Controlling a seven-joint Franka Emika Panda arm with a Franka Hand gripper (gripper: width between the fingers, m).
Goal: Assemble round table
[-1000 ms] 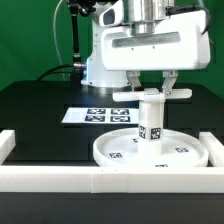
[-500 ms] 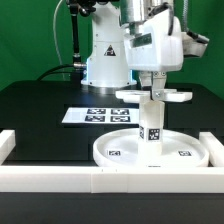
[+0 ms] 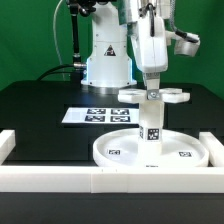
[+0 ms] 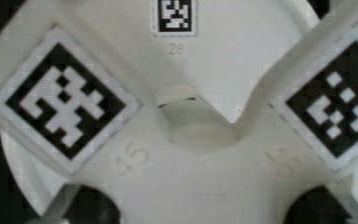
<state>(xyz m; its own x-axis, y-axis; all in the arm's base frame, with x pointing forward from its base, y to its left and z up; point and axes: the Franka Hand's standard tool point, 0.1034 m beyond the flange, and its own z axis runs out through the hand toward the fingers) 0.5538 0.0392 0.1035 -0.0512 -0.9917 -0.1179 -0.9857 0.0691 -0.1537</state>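
The large round rimmed disc (image 3: 118, 152) lies flat on the black table. The short post (image 3: 151, 125) stands upright at its middle and bears a tag. The flat cross-shaped base piece (image 3: 176, 96) lies across the top of the post. My gripper (image 3: 153, 88) reaches straight down and is shut on the middle of the base piece. In the wrist view the base piece (image 4: 176, 130) fills much of the picture with two large tags, and my dark fingertips (image 4: 87, 205) flank it. The post is partly hidden there, but part of the disc shows.
The marker board (image 3: 98, 115) lies on the table behind the disc, toward the exterior view's left. The long white border rail (image 3: 110, 180) runs along the front, with raised ends at both sides. The robot's base (image 3: 105, 60) stands at the back.
My hand has turned about its vertical axis, from broad side to narrow side facing the camera. The base piece has turned with it on the post.
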